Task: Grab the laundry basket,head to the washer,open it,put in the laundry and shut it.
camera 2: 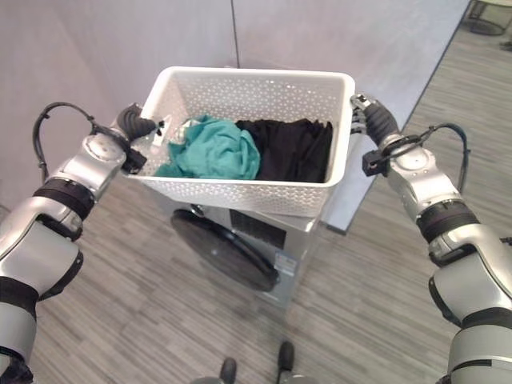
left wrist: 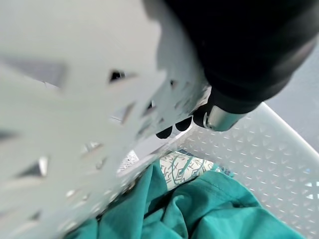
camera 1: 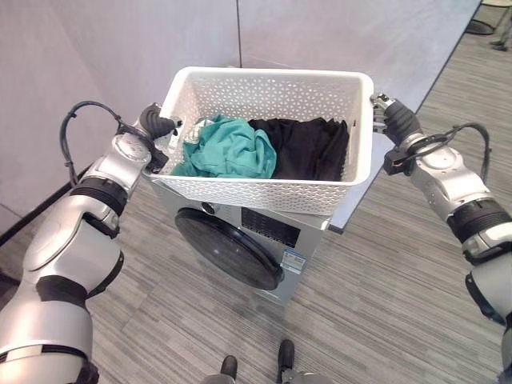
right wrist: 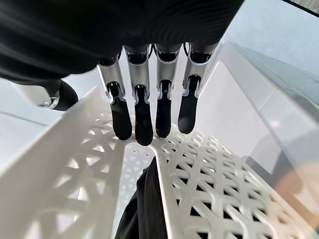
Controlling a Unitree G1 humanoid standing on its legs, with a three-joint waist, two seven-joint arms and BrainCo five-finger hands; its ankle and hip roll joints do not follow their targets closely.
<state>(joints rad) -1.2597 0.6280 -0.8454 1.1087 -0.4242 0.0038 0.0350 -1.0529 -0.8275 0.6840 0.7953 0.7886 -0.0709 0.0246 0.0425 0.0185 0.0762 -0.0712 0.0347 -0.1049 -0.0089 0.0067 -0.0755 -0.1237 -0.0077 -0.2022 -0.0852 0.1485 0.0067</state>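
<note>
A white perforated laundry basket (camera 1: 264, 76) sits level over the top of the washer (camera 1: 264, 228); I cannot tell whether it rests on it. Inside lie a teal garment (camera 1: 232, 148) and a black garment (camera 1: 308, 148). My left hand (camera 1: 156, 124) is at the basket's left rim, its fingers (left wrist: 219, 117) curled over the edge into the basket above the teal cloth (left wrist: 199, 204). My right hand (camera 1: 392, 116) grips the right rim, fingertips (right wrist: 144, 124) hooked inside the wall and the thumb outside. The washer's round dark door (camera 1: 228, 248) is closed, facing me.
Grey partition walls (camera 1: 120, 48) stand behind and left of the washer. A pale panel (camera 1: 360, 192) leans by its right side. Grey striped carpet (camera 1: 400, 304) lies open in front and to the right. A chair base (camera 1: 480, 28) shows far right.
</note>
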